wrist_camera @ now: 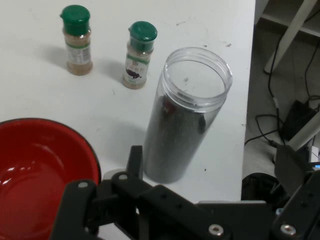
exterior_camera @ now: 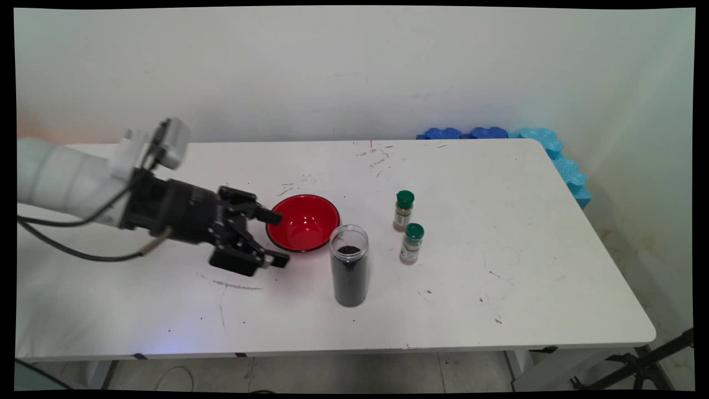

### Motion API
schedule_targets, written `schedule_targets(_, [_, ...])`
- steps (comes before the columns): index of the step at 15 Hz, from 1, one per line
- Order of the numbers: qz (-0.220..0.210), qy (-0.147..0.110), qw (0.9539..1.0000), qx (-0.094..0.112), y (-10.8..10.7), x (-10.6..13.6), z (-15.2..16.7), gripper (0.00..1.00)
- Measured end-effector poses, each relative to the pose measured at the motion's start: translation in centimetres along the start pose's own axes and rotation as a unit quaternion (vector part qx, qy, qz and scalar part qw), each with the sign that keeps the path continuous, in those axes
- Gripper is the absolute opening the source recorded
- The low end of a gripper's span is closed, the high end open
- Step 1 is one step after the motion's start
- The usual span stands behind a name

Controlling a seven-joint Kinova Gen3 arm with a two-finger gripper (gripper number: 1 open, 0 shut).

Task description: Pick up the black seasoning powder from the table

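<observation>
My black gripper [exterior_camera: 276, 238] is open and holds nothing. It is held well above the white table [exterior_camera: 498, 310], pointing right, with its upper finger over the left rim of a red bowl [exterior_camera: 303, 223]. The bowl [wrist_camera: 35, 175] looks empty. Just right of the fingertips stands a tall clear jar [exterior_camera: 349, 272], lidless and partly filled with dark grains. In the hand view this jar [wrist_camera: 182, 120] stands upright ahead of the fingers [wrist_camera: 134, 162]. Beyond it stand two small spice bottles with green caps [exterior_camera: 403, 210] [exterior_camera: 411, 244], also in the hand view [wrist_camera: 76, 40] [wrist_camera: 139, 55].
Blue foam pieces [exterior_camera: 487, 133] lie along the table's back right edge and corner. Dark crumbs and scuffs mark the tabletop near the back [exterior_camera: 376, 158]. Black cables [exterior_camera: 72, 252] hang from the arm at the left.
</observation>
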Motion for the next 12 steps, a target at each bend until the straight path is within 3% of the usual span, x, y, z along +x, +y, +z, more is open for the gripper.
schedule_targets(12, [0.030, -0.018, 0.9994, 0.000, -0.5, -0.3, 8.2, 1.00])
